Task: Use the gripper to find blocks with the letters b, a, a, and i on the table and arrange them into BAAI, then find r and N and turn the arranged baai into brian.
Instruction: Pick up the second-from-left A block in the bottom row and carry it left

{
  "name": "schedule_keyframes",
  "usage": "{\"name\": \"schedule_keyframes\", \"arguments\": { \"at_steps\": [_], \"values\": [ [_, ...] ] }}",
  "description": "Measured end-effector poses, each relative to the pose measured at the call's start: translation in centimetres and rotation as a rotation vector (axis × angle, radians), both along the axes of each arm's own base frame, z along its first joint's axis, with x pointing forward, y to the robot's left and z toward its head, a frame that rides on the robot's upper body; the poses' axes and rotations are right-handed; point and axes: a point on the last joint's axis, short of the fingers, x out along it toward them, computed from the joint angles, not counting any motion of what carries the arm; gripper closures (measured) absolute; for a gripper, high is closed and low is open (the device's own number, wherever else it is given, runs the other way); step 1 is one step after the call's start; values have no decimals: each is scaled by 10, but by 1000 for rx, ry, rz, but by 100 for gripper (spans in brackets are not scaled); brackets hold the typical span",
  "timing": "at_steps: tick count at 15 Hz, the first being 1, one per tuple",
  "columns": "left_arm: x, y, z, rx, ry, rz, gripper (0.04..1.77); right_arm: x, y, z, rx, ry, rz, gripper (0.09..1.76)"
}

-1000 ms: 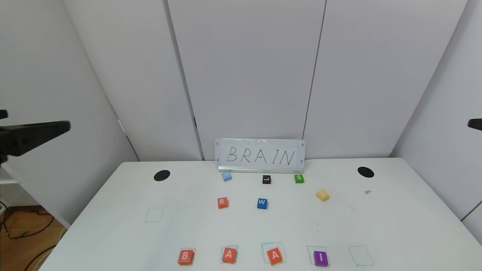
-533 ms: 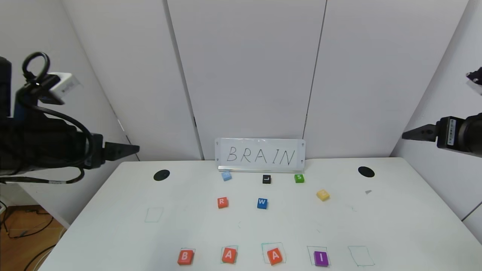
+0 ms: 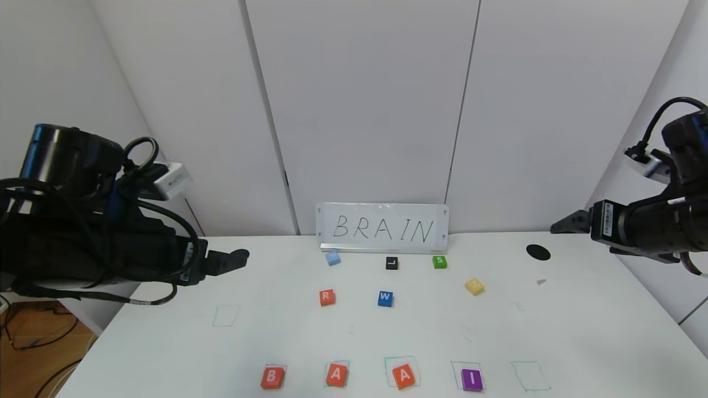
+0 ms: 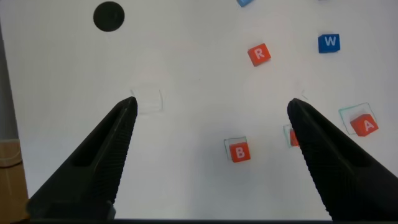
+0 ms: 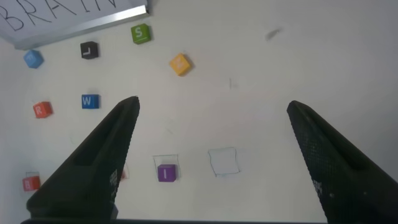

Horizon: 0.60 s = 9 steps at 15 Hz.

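Note:
On the white table [image 3: 581,331], the orange-red B [image 3: 272,377], A [image 3: 336,375], A [image 3: 404,376] and purple I [image 3: 471,380] blocks lie in a row along the front edge, in green squares. The orange-red R [image 3: 327,297] and pale yellow N [image 3: 474,286] lie farther back. My left gripper [image 3: 238,255] hangs open and empty above the table's left side; its wrist view shows B [image 4: 239,152] and R [image 4: 259,54] below. My right gripper [image 3: 564,224] hangs open and empty above the right side; its wrist view shows I [image 5: 165,173] and N [image 5: 180,64].
A BRAIN sign [image 3: 381,228] stands at the back. In front of it lie a light blue block [image 3: 332,258], black J [image 3: 391,263], green S [image 3: 440,262] and blue W [image 3: 385,298]. Empty green squares are drawn at the left [image 3: 225,315] and the front right [image 3: 530,376].
Both arms have swung in from the sides and come down over the table's left and right parts. No block has moved.

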Motion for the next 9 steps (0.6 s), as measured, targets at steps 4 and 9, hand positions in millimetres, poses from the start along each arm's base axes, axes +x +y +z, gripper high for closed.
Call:
{"name": "schedule_keyframes", "arguments": {
  "at_steps": [4, 9],
  "values": [
    [-14, -41, -15, -23, 96, -4, 9, 4, 3, -4, -2, 13, 12, 14],
    [-21, -102, -49, -66, 235, 3, 9, 4, 5, -5, -5, 17, 16, 14]
  ]
}}
